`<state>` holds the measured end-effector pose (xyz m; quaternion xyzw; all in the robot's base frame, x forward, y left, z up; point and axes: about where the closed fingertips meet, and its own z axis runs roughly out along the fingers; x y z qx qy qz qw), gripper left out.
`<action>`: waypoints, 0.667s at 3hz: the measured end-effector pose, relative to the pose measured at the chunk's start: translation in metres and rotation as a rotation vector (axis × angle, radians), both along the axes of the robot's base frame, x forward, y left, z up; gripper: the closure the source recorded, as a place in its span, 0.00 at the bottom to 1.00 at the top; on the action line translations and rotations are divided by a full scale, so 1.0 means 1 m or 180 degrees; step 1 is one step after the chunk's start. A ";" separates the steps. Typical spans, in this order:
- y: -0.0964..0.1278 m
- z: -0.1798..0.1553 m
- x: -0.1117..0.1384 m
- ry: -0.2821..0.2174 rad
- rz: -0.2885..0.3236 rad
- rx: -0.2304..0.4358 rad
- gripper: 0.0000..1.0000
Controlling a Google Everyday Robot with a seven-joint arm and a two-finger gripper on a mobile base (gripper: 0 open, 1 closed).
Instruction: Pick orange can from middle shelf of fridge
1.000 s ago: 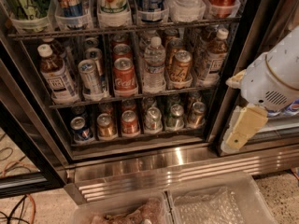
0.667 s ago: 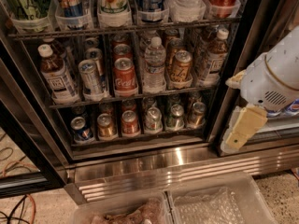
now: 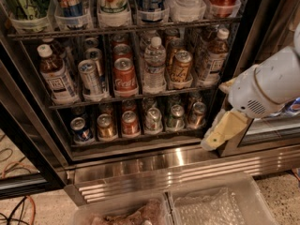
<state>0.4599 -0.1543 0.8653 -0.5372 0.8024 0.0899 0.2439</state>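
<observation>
The orange can (image 3: 180, 67) stands upright on the middle shelf (image 3: 136, 98) of the fridge (image 3: 159, 162), right of a water bottle (image 3: 153, 64) and left of a white-capped tea bottle (image 3: 213, 55). A red cola can (image 3: 124, 74) and a slim silver can (image 3: 89, 73) stand further left on the same shelf. My gripper (image 3: 219, 134), cream-coloured on a white arm, hangs outside the fridge at the right. It is in front of the door frame, below and to the right of the orange can and apart from it.
A top shelf holds large bottles and cans (image 3: 112, 3). A lower shelf holds a row of small cans (image 3: 130, 123). Another tea bottle (image 3: 54, 74) stands at the left of the middle shelf. Two clear plastic bins (image 3: 220, 203) sit on the floor below the steel base. Cables (image 3: 18, 205) lie at the bottom left.
My arm and gripper have shifted a little to the left, towards the open fridge. The cans and bottles have not moved.
</observation>
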 end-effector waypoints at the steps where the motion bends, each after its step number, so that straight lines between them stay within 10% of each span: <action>1: 0.017 -0.020 0.016 -0.0108 -0.0304 0.0306 0.00; 2: 0.031 -0.046 0.033 -0.0237 -0.0549 0.0557 0.00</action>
